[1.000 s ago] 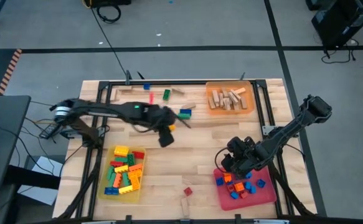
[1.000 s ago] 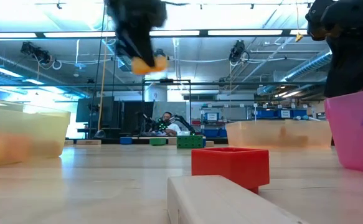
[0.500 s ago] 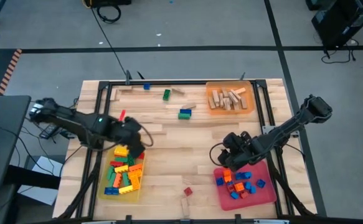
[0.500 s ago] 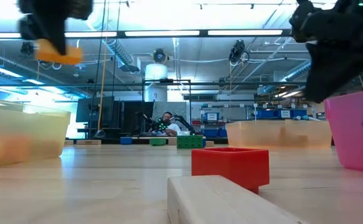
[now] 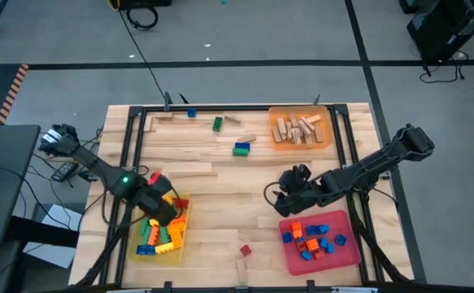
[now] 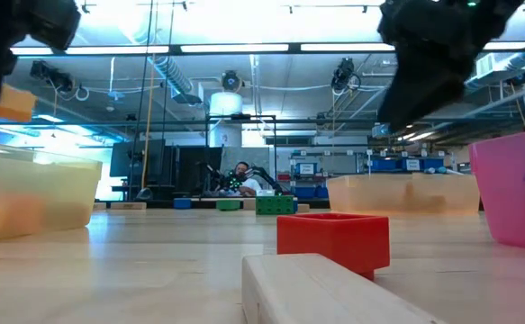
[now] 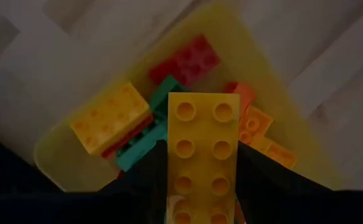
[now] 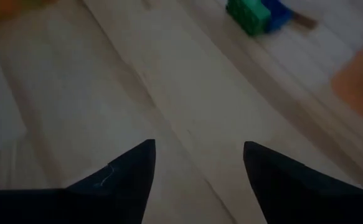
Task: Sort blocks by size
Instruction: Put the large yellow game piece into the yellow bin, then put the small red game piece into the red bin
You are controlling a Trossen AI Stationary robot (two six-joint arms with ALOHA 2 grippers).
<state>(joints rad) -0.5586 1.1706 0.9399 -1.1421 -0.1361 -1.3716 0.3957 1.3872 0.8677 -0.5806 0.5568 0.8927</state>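
— Where is the yellow brick (image 7: 203, 155) now?
— I'm pinching it in my left gripper (image 7: 200, 177), which has carried it from mid-table over the yellow tray (image 5: 181, 238).
— And your right gripper (image 8: 197, 165)?
— Spread, empty, leaving the pink tray (image 5: 352, 254).

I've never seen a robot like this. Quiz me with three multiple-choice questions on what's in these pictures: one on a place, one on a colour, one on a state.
1. Where are the plain wooden pieces gathered?
A. orange tray
B. red tray
C. yellow tray

2. What colour is the brick in the left gripper?
A. blue
B. yellow
C. green

3. How do the right gripper's jaws stand?
A. shut on a brick
B. open and empty
C. shut on a tray

Answers:
1. A: the wooden pieces lie in the orange tray.
2. B: the left gripper holds a yellow brick over the yellow tray.
3. B: the right gripper shows only bare table between its jaws.
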